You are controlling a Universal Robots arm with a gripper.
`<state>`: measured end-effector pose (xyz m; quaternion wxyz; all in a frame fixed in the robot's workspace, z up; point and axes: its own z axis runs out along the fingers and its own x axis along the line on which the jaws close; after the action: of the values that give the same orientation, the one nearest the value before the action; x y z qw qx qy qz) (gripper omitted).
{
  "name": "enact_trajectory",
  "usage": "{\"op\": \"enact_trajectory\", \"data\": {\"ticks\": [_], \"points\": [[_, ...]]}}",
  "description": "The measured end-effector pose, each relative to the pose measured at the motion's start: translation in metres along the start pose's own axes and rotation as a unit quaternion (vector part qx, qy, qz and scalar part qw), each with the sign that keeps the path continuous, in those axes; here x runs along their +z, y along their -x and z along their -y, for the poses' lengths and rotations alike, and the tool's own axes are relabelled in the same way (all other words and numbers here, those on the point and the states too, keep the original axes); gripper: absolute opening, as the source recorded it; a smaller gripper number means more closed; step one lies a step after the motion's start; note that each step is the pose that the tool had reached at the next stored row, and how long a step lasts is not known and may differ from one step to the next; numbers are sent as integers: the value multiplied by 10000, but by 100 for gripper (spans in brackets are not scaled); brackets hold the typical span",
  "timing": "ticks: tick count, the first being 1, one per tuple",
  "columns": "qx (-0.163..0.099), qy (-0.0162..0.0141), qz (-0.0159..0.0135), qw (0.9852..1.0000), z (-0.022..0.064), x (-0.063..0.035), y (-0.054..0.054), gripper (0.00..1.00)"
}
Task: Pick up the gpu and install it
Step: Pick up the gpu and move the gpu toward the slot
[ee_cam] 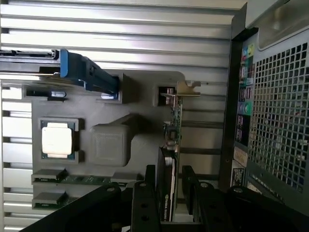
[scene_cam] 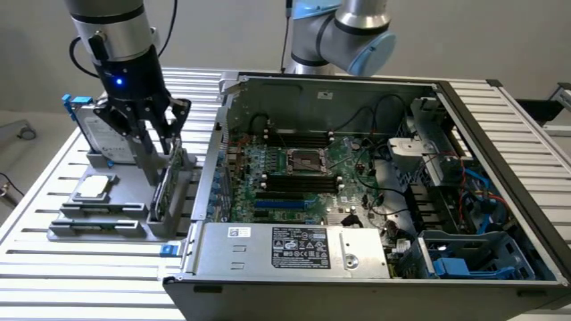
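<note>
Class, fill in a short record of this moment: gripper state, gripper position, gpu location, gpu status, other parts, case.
gripper state: open
gripper position: gripper straddles the gpu, one finger on each side; contact unclear
gpu location: on edge in the grey holder, beside the computer case
gpu status: not lifted, not installed
other parts: hard drive with blue frame upright in the holder
case: open, motherboard showing

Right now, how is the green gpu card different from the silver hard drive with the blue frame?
The gpu is a green board with a black cooler; the hard drive is silver with a blue frame. The gpu sits inside the open gripper; the hard drive stands apart from the gripper, further along. Both stand on edge in the grey holder.
</note>
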<state>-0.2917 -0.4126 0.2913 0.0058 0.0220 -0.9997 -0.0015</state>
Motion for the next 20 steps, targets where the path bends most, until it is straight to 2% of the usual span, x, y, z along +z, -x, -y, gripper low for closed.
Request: {"op": "enact_trajectory", "data": {"ticks": [20], "points": [[-25,-1,-1,10000,188,362,16,36]]}}
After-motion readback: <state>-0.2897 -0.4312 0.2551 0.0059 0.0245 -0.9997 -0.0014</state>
